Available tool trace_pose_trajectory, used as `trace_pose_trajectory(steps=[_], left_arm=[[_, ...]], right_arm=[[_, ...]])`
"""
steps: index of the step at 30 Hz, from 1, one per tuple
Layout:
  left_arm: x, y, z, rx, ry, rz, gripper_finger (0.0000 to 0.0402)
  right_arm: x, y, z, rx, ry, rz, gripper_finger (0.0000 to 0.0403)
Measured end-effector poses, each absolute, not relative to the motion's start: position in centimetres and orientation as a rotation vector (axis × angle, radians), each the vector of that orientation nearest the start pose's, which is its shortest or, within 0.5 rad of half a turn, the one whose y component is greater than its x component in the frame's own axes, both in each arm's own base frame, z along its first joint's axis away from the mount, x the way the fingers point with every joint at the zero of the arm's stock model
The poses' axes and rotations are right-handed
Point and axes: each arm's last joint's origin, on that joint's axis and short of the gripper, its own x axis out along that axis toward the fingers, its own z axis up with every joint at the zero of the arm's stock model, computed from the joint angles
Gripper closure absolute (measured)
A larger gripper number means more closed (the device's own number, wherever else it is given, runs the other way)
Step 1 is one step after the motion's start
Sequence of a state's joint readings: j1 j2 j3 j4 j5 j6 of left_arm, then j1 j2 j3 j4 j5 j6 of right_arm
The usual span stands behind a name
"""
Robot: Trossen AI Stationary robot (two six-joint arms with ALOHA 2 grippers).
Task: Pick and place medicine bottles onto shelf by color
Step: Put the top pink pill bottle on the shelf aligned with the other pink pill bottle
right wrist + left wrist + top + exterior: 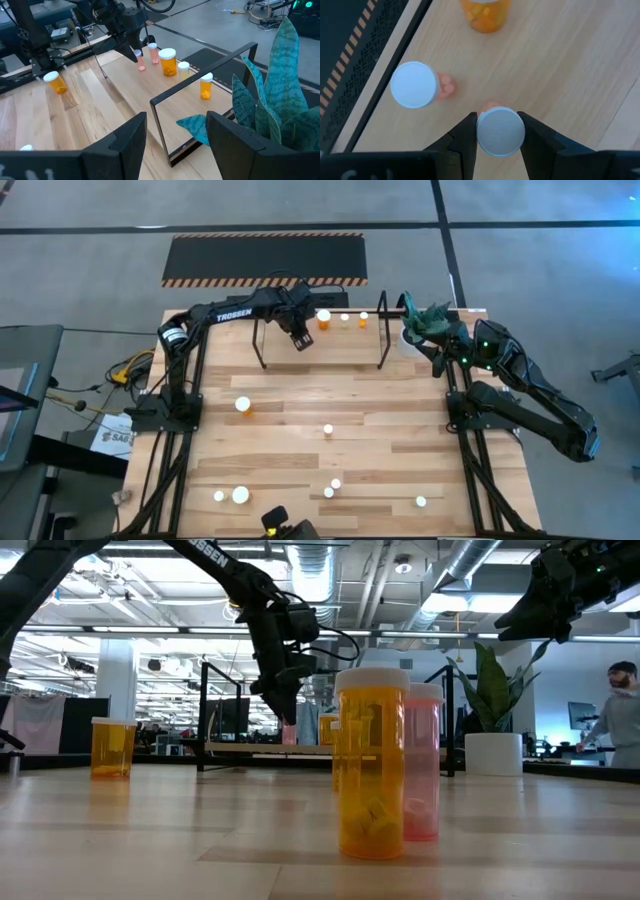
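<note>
The shelf, a light board in a black rod frame, stands at the table's far middle. On it stand a large orange bottle, two small bottles to its right and a pink bottle. My left gripper reaches down over the shelf's left part, shut on another pink white-capped bottle. Several more bottles stand scattered on the table. My right gripper waits open at the far right, beside the plant. My left gripper pinches the pink bottle's white cap between its two fingers, one on each side of the cap. The fingers come steeply from above, slanting down. The bottle hangs upright below them; whether its base rests on the shelf board I cannot tell.
A green plant in a white pot stands at the shelf's right end, close to my right arm. A black mat with striped edges lies on the floor beyond the table. A person stands in the room beyond the table.
</note>
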State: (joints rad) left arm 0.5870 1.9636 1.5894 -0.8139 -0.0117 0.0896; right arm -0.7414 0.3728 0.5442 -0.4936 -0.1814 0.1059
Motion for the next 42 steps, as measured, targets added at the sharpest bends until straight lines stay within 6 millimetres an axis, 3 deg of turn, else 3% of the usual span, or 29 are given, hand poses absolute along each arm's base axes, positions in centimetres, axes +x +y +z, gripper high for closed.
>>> trace_pose_trajectory(steps=[42], left_arm=[[33.79, 23.07, 22.51, -0.314, 1.140, 0.519, 0.0241]], right_arm=[[7.48, -6.14, 27.01, 0.248, 0.263, -0.571, 0.0177]])
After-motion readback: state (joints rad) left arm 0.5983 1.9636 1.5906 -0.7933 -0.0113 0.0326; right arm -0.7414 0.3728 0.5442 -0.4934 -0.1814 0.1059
